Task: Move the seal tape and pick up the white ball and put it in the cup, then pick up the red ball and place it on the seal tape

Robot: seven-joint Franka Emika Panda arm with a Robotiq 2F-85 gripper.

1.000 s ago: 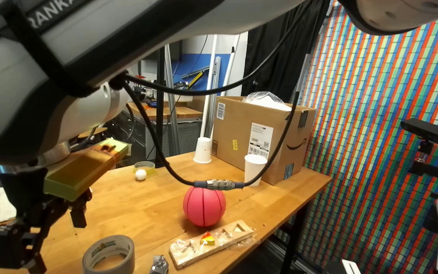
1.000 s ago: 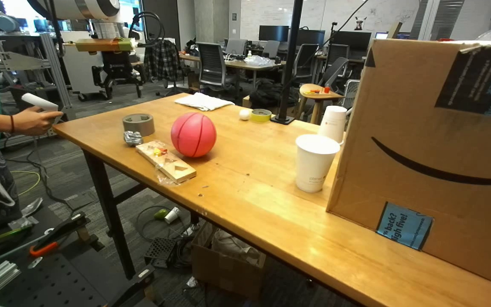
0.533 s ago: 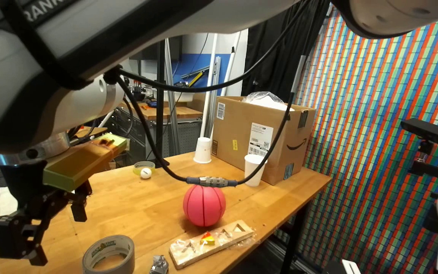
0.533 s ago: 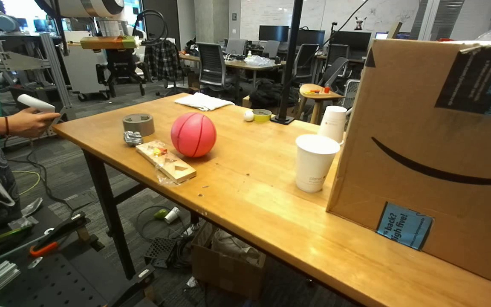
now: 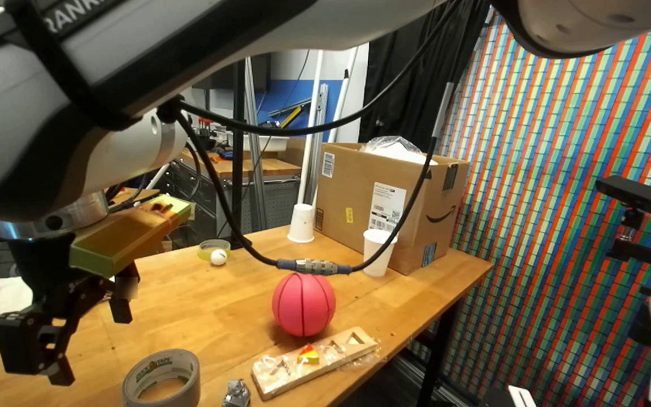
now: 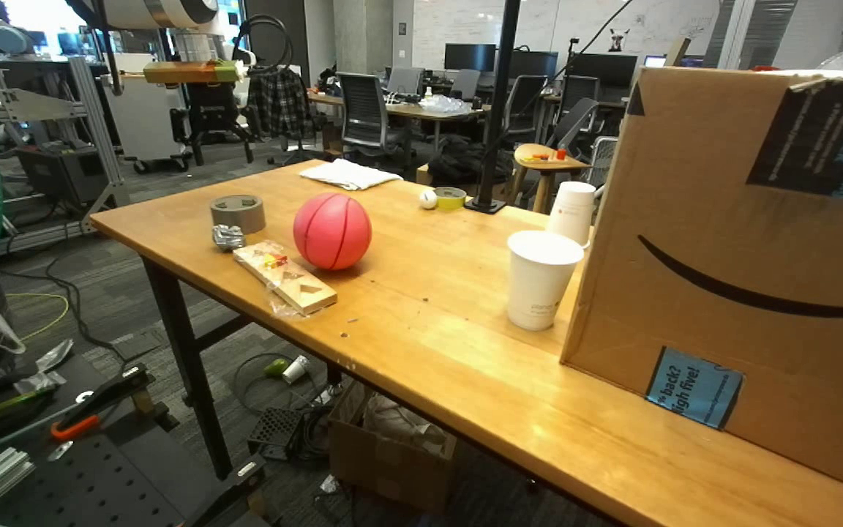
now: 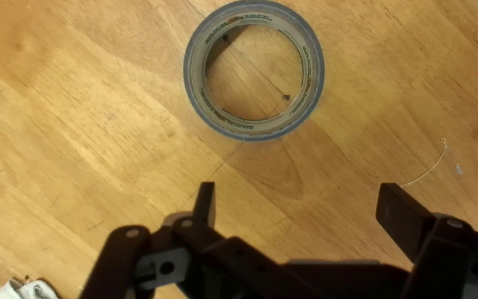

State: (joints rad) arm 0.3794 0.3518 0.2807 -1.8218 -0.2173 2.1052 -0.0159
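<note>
The seal tape, a grey roll, lies flat on the table in both exterior views [image 5: 191, 384] [image 6: 240, 218]. In the wrist view the tape [image 7: 194, 70] is at the top centre, ahead of my fingertips. My gripper [image 5: 91, 345] is open and empty above the table; its fingers also show in the wrist view [image 7: 299, 197] and an exterior view [image 6: 223, 152]. The white ball [image 5: 218, 258] [image 6: 429, 199] rests by a yellow-green tape ring. The red ball [image 5: 304, 305] [image 6: 332, 231] sits mid-table. The white cup [image 5: 373, 246] [image 6: 538, 282] stands upright by the cardboard box.
Another white cup [image 5: 301, 224] stands upside down near the box [image 5: 348, 209]. The yellow-green ring [image 6: 449, 197] sits beside the pole foot [image 6: 485, 206]. A wooden block [image 5: 314, 364] and crumpled foil [image 5: 237, 393] lie near the tape. A white cloth [image 6: 349, 174] lies at the edge.
The white ball has rolled a short way toward the yellow-green ring and stays on the table. My gripper has risen slightly. A person's hand holding a white object has left the view.
</note>
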